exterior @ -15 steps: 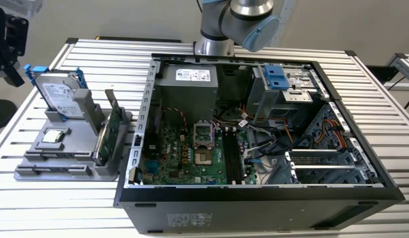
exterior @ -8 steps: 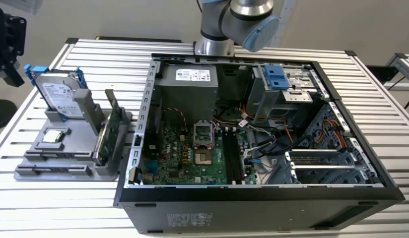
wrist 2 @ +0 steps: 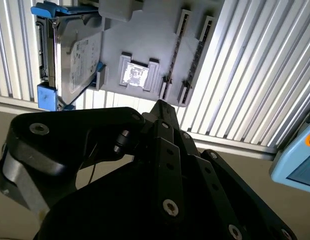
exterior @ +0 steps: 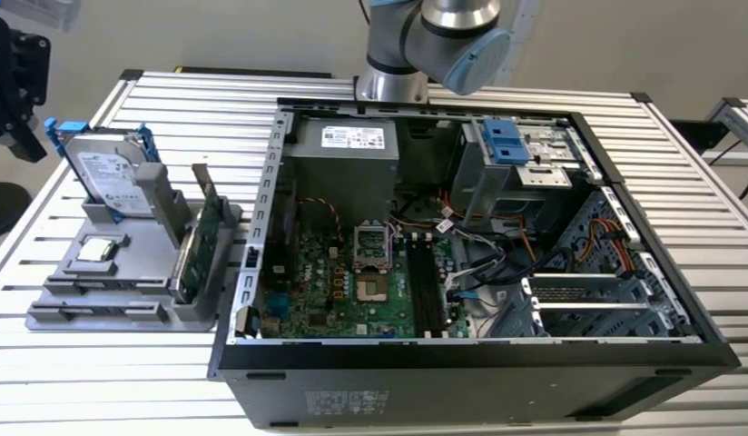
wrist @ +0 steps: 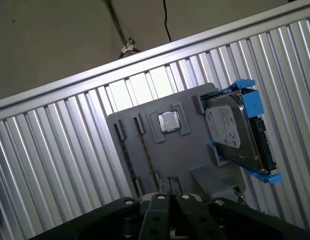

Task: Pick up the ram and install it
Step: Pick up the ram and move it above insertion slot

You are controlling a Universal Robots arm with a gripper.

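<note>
The grey holder tray (exterior: 59,318) lies on the table at the exterior view's left. A thin dark strip, seen edge-on, runs along the long slot beside the chip; it looks like the ram (wrist: 147,152) (wrist 2: 176,47), though its colour is unclear. My gripper (wrist 2: 160,107) (wrist: 169,192) hangs above the tray. It points at the tray's slot end, apart from it, with its fingers together and nothing between them. The arm's black wrist end (exterior: 14,82) shows at the exterior view's left edge. The open computer case (exterior: 247,300) exposes its motherboard (exterior: 349,291).
On the tray stand a silver hard drive with blue rails (exterior: 108,168) (wrist: 232,130), a square chip (exterior: 98,250) (wrist: 170,121) and an upright green card (exterior: 195,250). Ribbed aluminium table (exterior: 132,381) surrounds the tray, and floor lies past its edge. A pale blue device (wrist 2: 297,160) sits nearby.
</note>
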